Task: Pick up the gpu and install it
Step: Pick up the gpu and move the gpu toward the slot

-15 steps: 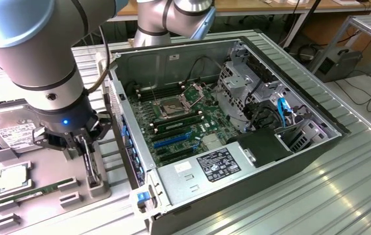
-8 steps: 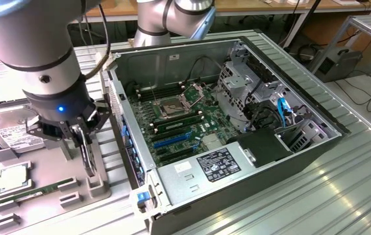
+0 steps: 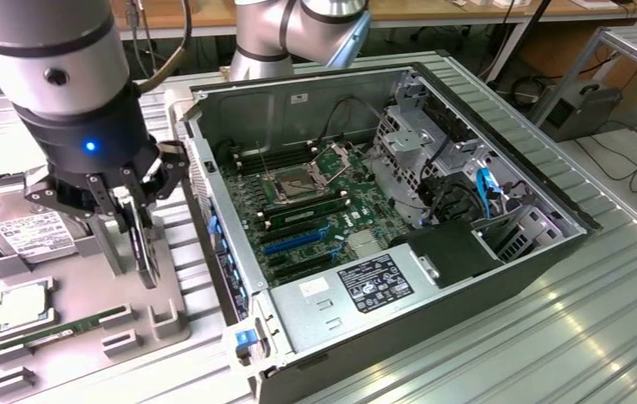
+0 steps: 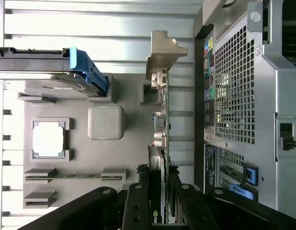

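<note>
Our gripper [image 4: 157, 181] is clamped on the gpu [image 4: 158, 155], which hangs on edge clear of its slot on the grey tray [image 4: 131, 143]. We reckon a straight, level pull stops the silver bracket [image 4: 164, 50] snagging the holder. The open case [image 4: 234, 96] sits just beyond.

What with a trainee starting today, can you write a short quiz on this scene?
1. True or false: the gpu is already seated in the case.
2. What is the gripper closed on? A) a screwdriver B) the gpu C) nothing
3. In the exterior view, the gray tray lies on the case's ____ side.
Key: 1 false, it is upright over the tray, outside the case; 2 B; 3 left.
</note>
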{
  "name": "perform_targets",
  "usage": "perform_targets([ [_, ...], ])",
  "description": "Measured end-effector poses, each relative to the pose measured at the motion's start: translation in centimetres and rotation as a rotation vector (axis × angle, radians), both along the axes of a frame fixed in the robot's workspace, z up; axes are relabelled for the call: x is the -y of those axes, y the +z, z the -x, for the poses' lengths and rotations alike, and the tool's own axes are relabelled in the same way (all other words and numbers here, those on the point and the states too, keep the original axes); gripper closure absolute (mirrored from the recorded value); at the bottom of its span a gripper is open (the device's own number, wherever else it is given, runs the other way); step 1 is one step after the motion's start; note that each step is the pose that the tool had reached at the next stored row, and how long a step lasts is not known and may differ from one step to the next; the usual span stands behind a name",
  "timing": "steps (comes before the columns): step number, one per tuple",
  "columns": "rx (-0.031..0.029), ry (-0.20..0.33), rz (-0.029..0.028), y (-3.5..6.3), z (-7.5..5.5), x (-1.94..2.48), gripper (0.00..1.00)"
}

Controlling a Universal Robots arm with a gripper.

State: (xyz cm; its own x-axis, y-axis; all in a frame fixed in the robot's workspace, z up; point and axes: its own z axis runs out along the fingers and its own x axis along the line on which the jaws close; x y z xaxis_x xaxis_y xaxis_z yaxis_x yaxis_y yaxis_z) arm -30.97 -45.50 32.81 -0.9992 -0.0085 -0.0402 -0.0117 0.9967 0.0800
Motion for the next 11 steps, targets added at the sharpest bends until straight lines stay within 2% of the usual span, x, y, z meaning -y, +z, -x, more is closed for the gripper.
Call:
perform_targets([
  [2,-0.0019,0.0,0.0001,0.93,-0.1,0.14,0.74],
  [5,-0.0067,0.0,0.0001,3.14,-0.6,0.49,0.74],
  [11,-0.0154,0.0,0.0001,6.08,-1.5,1.05,0.74],
])
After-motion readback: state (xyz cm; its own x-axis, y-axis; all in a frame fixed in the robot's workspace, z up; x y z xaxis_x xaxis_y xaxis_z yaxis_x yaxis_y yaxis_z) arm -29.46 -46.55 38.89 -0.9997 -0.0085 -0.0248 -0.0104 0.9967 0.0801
